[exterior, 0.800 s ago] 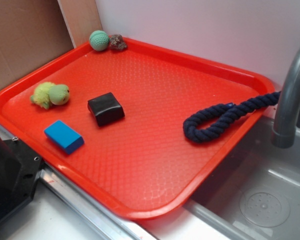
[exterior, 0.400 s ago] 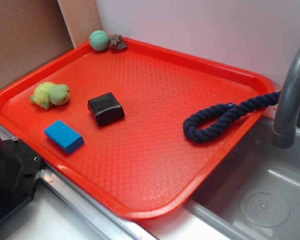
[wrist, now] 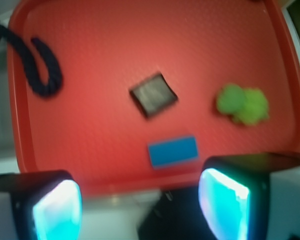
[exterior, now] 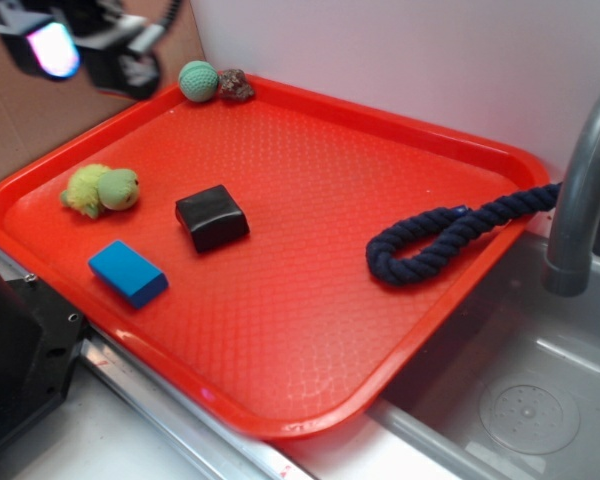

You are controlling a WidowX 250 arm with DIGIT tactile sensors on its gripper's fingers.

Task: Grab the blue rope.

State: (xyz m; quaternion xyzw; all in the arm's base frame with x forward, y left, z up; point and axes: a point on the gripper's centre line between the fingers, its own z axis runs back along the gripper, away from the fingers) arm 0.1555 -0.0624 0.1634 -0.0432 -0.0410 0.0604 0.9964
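The blue rope (exterior: 440, 240) is dark navy and twisted, with its loop lying on the red tray (exterior: 310, 300) near the right rim and its tail trailing off over the rim toward the faucet. In the blurred wrist view the blue rope (wrist: 45, 75) curls at the tray's (wrist: 100, 50) upper left. My gripper (exterior: 85, 55) hangs high above the tray's near left side, far from the rope. It is open and empty (wrist: 140, 210), with the two glowing cyan pads (wrist: 57, 210) wide apart.
On the tray lie a black block (exterior: 212, 217), a bright blue block (exterior: 128, 272), a green plush (exterior: 100, 189), a teal ball (exterior: 198, 81) and a small brown lump (exterior: 235, 85). A grey faucet (exterior: 580, 190) and sink (exterior: 520, 400) stand right; a black box (exterior: 20, 350) sits lower left.
My gripper has come into the exterior view at the top left, where it was not seen before. The rope and the other objects have not moved.
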